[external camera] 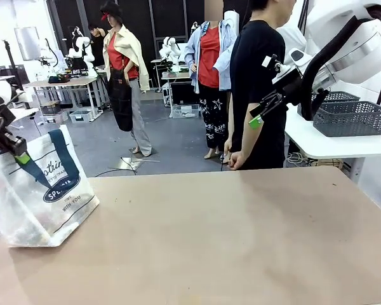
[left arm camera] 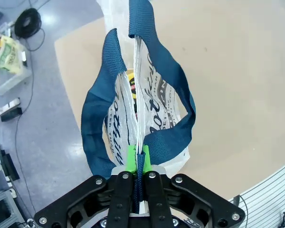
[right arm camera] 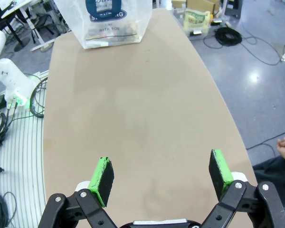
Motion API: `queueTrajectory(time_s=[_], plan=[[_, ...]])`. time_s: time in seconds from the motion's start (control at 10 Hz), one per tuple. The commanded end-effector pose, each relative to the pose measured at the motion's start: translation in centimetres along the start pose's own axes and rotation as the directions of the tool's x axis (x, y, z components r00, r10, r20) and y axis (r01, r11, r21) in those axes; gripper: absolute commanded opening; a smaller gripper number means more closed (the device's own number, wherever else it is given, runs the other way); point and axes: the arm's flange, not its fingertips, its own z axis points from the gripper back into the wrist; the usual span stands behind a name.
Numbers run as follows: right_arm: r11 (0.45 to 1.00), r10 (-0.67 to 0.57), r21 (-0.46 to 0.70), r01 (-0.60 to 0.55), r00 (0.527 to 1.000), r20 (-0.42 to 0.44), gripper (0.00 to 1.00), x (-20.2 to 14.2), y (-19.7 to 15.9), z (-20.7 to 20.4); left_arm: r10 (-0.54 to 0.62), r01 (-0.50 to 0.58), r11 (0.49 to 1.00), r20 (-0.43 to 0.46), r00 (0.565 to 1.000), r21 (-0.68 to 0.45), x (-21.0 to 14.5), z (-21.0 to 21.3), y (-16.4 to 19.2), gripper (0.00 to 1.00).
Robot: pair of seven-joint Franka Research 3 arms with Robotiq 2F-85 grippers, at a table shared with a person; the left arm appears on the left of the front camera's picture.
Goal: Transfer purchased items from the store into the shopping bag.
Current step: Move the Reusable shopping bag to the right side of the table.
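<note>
Shopping bag (external camera: 35, 194) stands at the left end of the desk (external camera: 228, 235), logo side facing the camera. Left gripper (left arm camera: 138, 159) is clamped on a navy handle strap at the bag's top edge. Right gripper (external camera: 259, 114) hangs high above the desk's far right, jaws spread wide, nothing between them. Person (external camera: 257, 82) stands at the far edge.

whitish shopping bag (external camera: 35, 197) — navy straps

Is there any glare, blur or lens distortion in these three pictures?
Front view: even light, soft shadow beside the shopping bag, sharp. Left wrist view: bag print crisp, no glare. Right wrist view: the table edges bow from the wide lens; a light reflection shines on the grey floor.
</note>
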Motion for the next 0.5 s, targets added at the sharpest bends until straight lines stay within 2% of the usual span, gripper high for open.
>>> queueTrajectory(time_s=[0.0, 0.2, 0.3, 0.4], plan=[[1.0, -0.003, 0.006, 0.003, 1.0, -0.001, 1.0, -0.1, 0.1, -0.1, -0.021, 0.021, 1.0, 0.008, 1.0, 0.012, -1.1, -0.2, -0.6, 0.0], [1.0, -0.003, 0.006, 0.003, 1.0, -0.001, 1.0, -0.1, 0.1, -0.1, 0.033, -0.034, 0.999, -0.03, 0.999, -0.02, -1.4, -1.8, -2.4, 0.0], [1.0, -0.003, 0.006, 0.003, 1.0, -0.001, 1.0, -0.1, 0.1, -0.1, -0.004, 0.004, 1.0, -0.01, 1.0, -0.009, -0.8, -0.6, -0.6, 0.0], [1.0, -0.003, 0.006, 0.003, 1.0, -0.001, 1.0, -0.1, 0.1, -0.1, -0.004, 0.004, 1.0, -0.01, 1.0, -0.009, -0.8, -0.6, -0.6, 0.0]])
